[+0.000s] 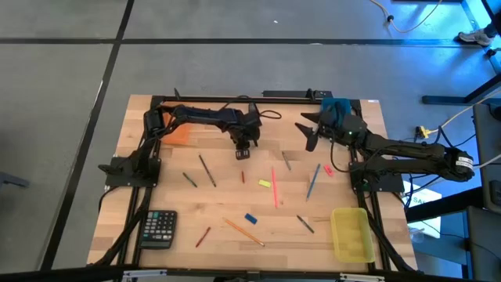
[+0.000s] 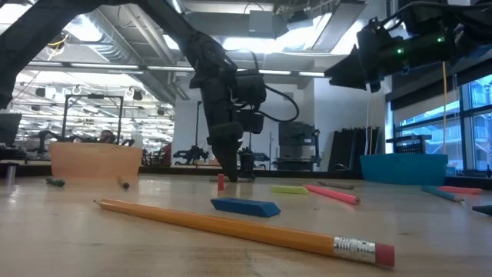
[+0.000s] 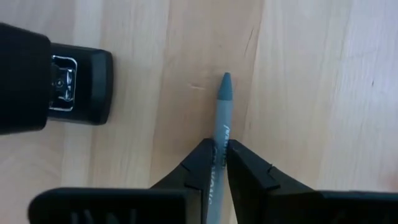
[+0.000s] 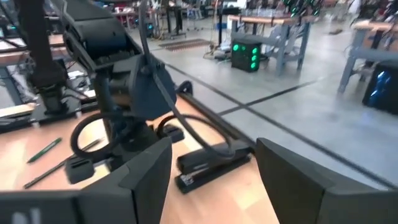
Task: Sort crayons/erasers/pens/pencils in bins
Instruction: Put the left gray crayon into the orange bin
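My left gripper (image 1: 244, 147) is low over the table's far middle, shut on a grey-blue stick with a printed wrapper (image 3: 222, 118). My right gripper (image 1: 309, 135) is open and empty, raised next to the teal bin (image 1: 337, 106); its fingers stand wide apart in its wrist view (image 4: 214, 186). The orange bin (image 1: 178, 133) stands at the far left and the yellow bin (image 1: 352, 233) at the near right. On the table lie a yellow eraser (image 1: 264, 184), a blue eraser (image 1: 250, 218), a pink eraser (image 1: 328, 169), a short red crayon (image 1: 243, 178) and a long red stick (image 1: 274, 188). My left gripper pinches the grey-blue stick between its two fingertips (image 3: 205, 158), on the wrapped part (image 3: 219, 149) back from the point. The fingers lie along the stick, and its pointed end (image 3: 225, 81) reaches out past them. Whether the point touches the table I cannot tell.
A black bar-shaped thing (image 3: 81, 87) lies close beside my left gripper. A black calculator (image 1: 160, 229) is at the near left. An orange pencil (image 1: 243, 231), a blue pen (image 1: 313, 180) and several grey pencils (image 1: 206, 168) lie scattered over the middle.
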